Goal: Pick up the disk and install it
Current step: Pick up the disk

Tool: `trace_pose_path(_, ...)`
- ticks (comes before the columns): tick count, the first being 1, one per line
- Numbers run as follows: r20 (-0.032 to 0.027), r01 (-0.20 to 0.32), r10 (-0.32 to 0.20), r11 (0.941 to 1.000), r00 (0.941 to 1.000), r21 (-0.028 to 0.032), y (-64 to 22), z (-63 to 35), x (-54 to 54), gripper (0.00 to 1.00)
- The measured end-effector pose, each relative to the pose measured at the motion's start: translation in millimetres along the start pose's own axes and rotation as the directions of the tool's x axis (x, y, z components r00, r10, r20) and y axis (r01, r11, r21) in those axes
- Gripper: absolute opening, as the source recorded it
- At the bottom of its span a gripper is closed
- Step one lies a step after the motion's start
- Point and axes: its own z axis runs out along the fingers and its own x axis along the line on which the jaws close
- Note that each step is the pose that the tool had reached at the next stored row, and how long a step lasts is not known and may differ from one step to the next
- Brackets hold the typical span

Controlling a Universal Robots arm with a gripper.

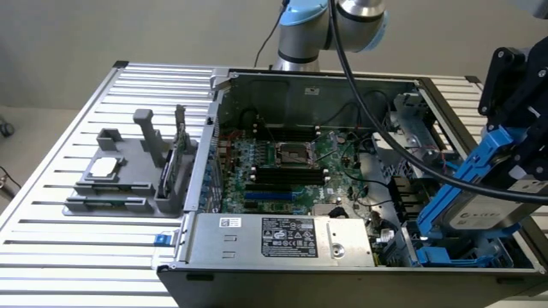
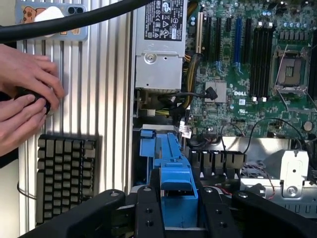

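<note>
1. Jaws of the gripper (image 1: 519, 168) are clenched on the disk (image 1: 479, 215), which tilts above the computer case (image 1: 256, 285) at the exterior view's right. The case sits on a ribbed metal table (image 1: 51, 250) before a plain wall (image 1: 77, 25).
2. At the wrist, black fingers (image 2: 148, 213) flank the blue carrier (image 2: 176, 186). Beside the case, a person's hands (image 2: 25, 99), a keyboard (image 2: 64, 173) and a phone (image 2: 54, 22) are on the table.

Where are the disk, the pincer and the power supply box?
disk (image 1: 481, 215), exterior view, silver body inside its blue frame.
pincer (image 2: 177, 194), wrist view, midway between its fingertips.
power supply box (image 1: 214, 245), exterior view, bare metal beside label.
</note>
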Motion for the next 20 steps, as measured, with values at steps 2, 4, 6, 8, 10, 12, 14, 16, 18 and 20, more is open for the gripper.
trace_pose_path(2, -0.0088, 0.0, 0.0, 1.0, 1.0, -0.0002, 0.0, 2.3, -0.8, 0.33)
trace_pose_path(4, -0.0185, 0.0, 0.0, 1.0, 0.9998, -0.0005, 0.0, 3.8, -4.3, 0.33)
trace_pose_path(6, -0.027, 0.0, 0.0, 1.0, 0.9996, -0.0007, -0.2, 4.8, -9.5, 0.33)
trace_pose_path(8, -0.0374, -0.001, 0.001, 1.0, 0.9993, -0.001, -0.3, 5.7, -12.0, 0.33)
trace_pose_path(10, -0.0427, -0.001, 0.001, 1.0, 0.9991, -0.0011, -0.3, 7.2, -12.1, 0.33)
trace_pose_path(12, -0.0452, -0.001, 0.001, 1.0, 0.999, -0.0012, -0.4, 9.5, -13.1, 0.33)
trace_pose_path(14, -0.0473, -0.001, 0.001, 1.0, 0.9989, -0.0013, -0.5, 12.0, -15.0, 0.33)
trace_pose_path(16, -0.0487, -0.001, 0.001, 1.0, 0.9988, -0.0013, -0.6, 13.0, -16.7, 0.33)
trace_pose_path(18, -0.0489, -0.001, 0.001, 1.0, 0.9988, -0.0013, -0.6, 13.7, -17.4, 0.33)
trace_pose_path(20, -0.0489, -0.002, 0.002, 1.0, 0.9988, -0.0013, -0.6, 14.4, -17.5, 0.33)
